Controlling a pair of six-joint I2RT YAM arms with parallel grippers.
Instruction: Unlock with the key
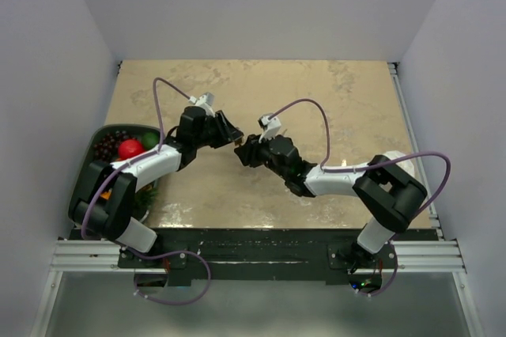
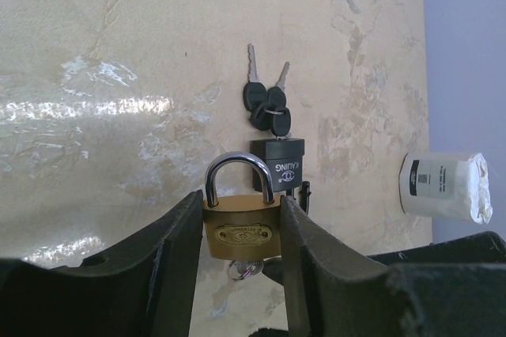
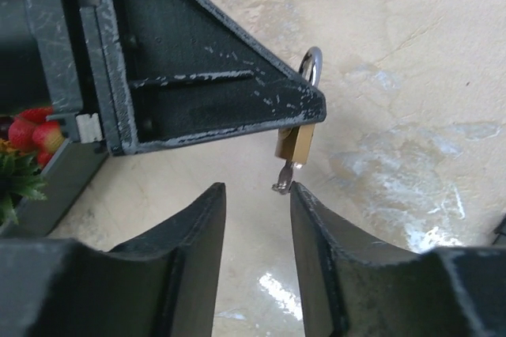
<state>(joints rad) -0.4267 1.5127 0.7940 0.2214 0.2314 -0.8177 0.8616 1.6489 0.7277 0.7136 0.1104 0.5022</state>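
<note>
Centre of the table (image 2: 118, 52), seen from both wrists. The left gripper (image 2: 241, 197) is clamped on a brass padlock (image 2: 239, 232). One finger presses each side of the lock body, and the lock is held clear of the surface. The steel shackle (image 2: 239, 172) rises from the padlock, seated at both legs. A key (image 3: 282, 181) projects from the padlock's underside, its end only partly visible.

The right gripper (image 3: 257, 191) faces the padlock from the key side with its fingers parted by a moderate gap. It grips nothing. The key lies just beside one fingertip, but contact cannot be confirmed from this angle.

Beyond the padlock, on the table, lies a bunch of spare keys (image 2: 265, 104) with black heads. It joins a black block (image 2: 281, 159) lettered KAJING, possibly a second lock.

Well to the left of the padlock, at the table's edge, stands a fruit basket (image 1: 107, 128).
</note>
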